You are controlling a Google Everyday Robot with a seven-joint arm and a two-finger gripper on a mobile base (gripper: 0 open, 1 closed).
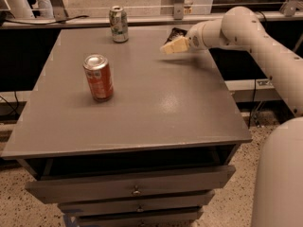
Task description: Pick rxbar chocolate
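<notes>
- Table (57, 122): a grey top is seen from above and in front, and most of the view is filled by it. A stack of drawers (136, 191) is fitted beneath its front edge.
- Red can (98, 77): stood upright on the left half of the table, well apart from everything else.
- Green-white can (119, 24): stood upright near the far edge, left of centre, behind the red can and slightly to its right.
- Rxbar (176, 32): a small dark wrapper is placed at the far edge of the table, right of centre and well apart from both cans. It appears to lie flat. Only its far part is shown, the near part being covered by the gripper.
- Gripper (170, 47): the pale tip is pointed left and slightly downward, and is held just in front of and over the rxbar. Whether the wrapper is touched cannot be settled from this angle, and whether the gripper is open or closed cannot be told.
- Arm (246, 30): a white jointed limb is extended from the right edge, across the table's far right corner, to the gripper.
- Base (281, 174): a white rounded body is shown at the lower right, beside the table's right side.
</notes>
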